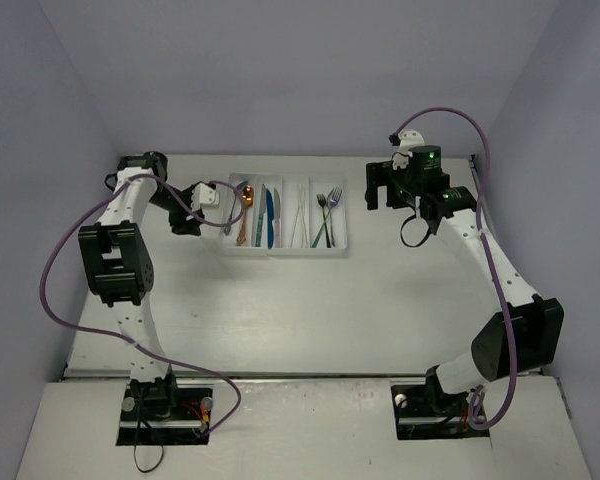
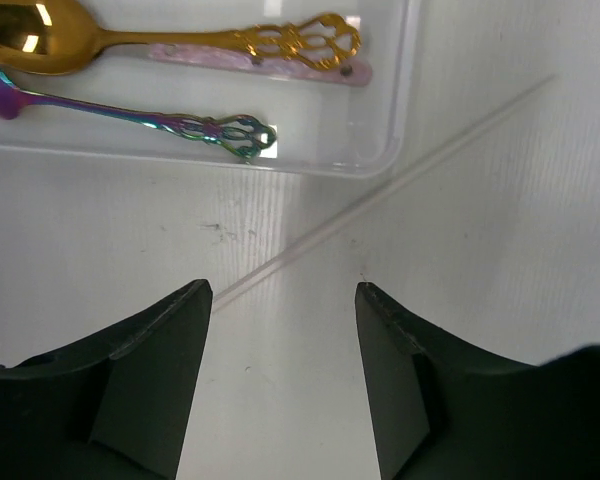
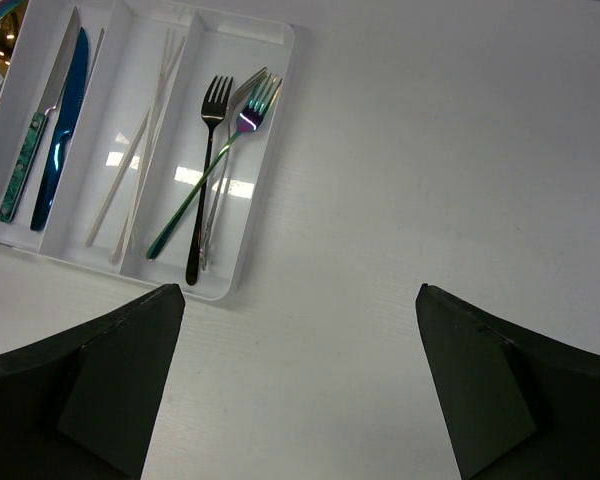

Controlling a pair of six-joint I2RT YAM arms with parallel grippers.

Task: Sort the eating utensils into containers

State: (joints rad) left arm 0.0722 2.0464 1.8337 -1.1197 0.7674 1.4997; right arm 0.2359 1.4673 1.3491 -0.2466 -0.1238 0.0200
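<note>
1. Left gripper [image 2: 280, 300]: released, nothing between the fingers. It sits low over the table [image 1: 280, 320] at the tray's 9 o'clock, just beside its left wall.
2. Right gripper [image 3: 298, 300]: spread wide and empty, over the table at the tray's 3 o'clock, apart from it.
3. Thin pale stick [image 2: 380, 190]: the one utensil seen outside the tray. It lies flat on the table, its near end just ahead of the left gripper's fingers, and runs toward 4 o'clock past the tray corner.
4. White tray [image 1: 280, 251]: far half of the table, at 12 o'clock. Compartments, left to right: gold spoon [image 2: 40, 40] and iridescent spoon [image 2: 130, 112]; knives [image 3: 60, 130]; pale sticks [image 3: 128, 150]; crossed forks [image 3: 216, 95].

Hazards, as judged:
- The stick is thin, flat and nearly table-coloured, so closing fingers may skid over it or flick it away.
- Gripped at one end, it could droop and snag the tray wall.
- The spoon compartment is nearest, so a short carry would drop the stick there rather than with the sticks, two compartments toward 3 o'clock.
</note>
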